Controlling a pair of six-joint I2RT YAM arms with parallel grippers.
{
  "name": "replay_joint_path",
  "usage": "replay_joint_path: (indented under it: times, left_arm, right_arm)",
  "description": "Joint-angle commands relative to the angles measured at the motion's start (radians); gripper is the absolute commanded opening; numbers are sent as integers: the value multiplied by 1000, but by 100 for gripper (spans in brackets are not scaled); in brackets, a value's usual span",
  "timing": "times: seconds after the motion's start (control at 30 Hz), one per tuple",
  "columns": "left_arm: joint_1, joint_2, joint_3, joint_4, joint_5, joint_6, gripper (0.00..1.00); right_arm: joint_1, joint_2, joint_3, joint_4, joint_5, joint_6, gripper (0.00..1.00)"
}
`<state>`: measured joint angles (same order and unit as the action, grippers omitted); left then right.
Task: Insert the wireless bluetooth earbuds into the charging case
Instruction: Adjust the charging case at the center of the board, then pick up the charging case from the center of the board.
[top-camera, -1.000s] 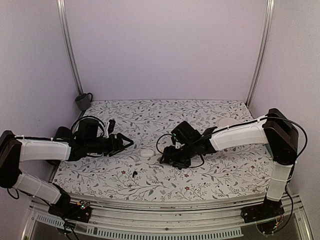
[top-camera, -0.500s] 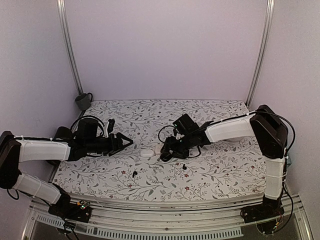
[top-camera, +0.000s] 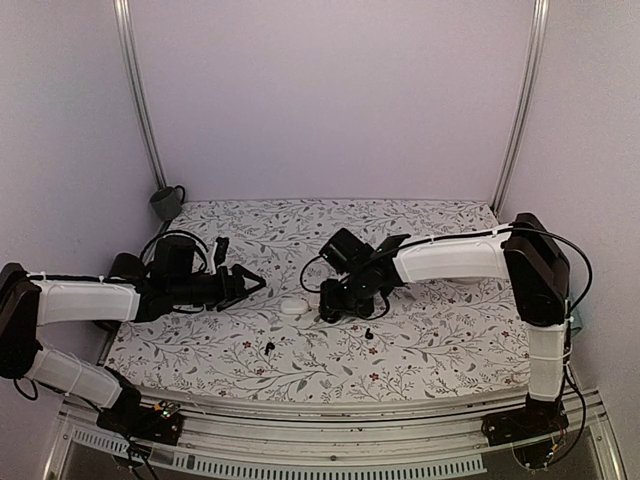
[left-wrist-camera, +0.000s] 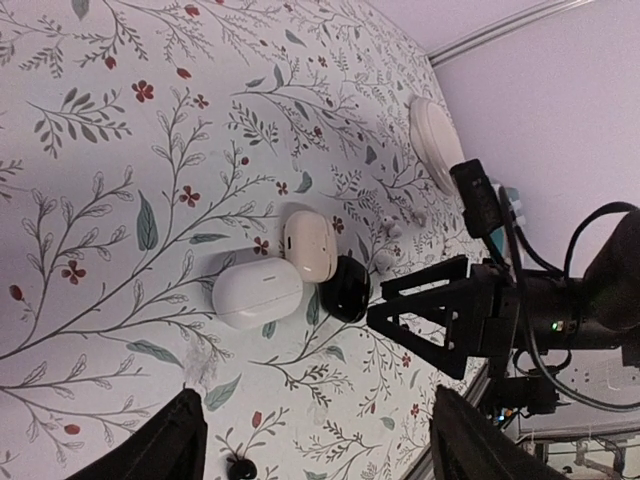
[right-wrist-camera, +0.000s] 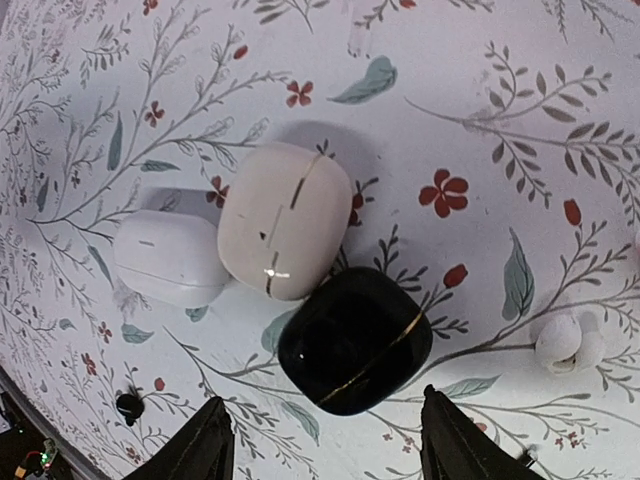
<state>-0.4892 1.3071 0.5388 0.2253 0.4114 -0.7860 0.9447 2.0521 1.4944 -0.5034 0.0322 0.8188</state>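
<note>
Reading left to right: left tool (top-camera: 252, 284) hangs wide open, empty, well clear of the cluster. One earbud (top-camera: 269, 347) lies loose on the bench (top-camera: 450, 340) nearby. White case (right-wrist-camera: 168, 258) and cream case (right-wrist-camera: 285, 220) sit bunched against the charging case (right-wrist-camera: 355, 340), whose lid looks shut. Right tool (right-wrist-camera: 322, 425) hovers just above it, jaws apart, holding nothing. The second earbud (top-camera: 369, 333) lies just right of it. Suggest centring on the black case only, jaws across its free sides, avoiding the cream neighbour.
</note>
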Motion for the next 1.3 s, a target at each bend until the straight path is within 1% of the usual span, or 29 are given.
replay_joint_path:
  times: [0.0, 0.17, 0.23, 0.3, 0.5, 0.63, 0.77, 0.9, 1.03, 1.27]
  left_arm:
    - [22, -11, 8, 28, 18, 8, 77]
    - [28, 4, 18, 26, 30, 20, 77]
    - [32, 6, 19, 29, 29, 19, 77]
    - [34, 7, 17, 36, 29, 15, 77]
    - [37, 18, 21, 42, 30, 11, 77]
    - [40, 32, 24, 54, 43, 2, 77]
    - [40, 39, 30, 59, 50, -1, 78]
    - [40, 49, 34, 65, 58, -10, 79]
    - [40, 62, 45, 70, 78, -25, 80]
    - [39, 68, 34, 113, 90, -74, 80]
  right_arm:
    - [19, 61, 31, -101, 65, 32, 64]
    - [19, 108, 89, -112, 79, 26, 63]
    - [20, 128, 120, -125, 88, 9, 58]
    - [19, 150, 155, -137, 96, -11, 55]
    - [21, 211, 271, -196, 113, -77, 55]
    - [23, 244, 324, -258, 151, -123, 54]
    - [30, 228, 291, -271, 181, -152, 56]
    - [43, 186, 209, -195, 171, -215, 60]
    - [55, 171, 181, -144, 152, -272, 60]
    - [57, 107, 86, -67, 163, -290, 59]
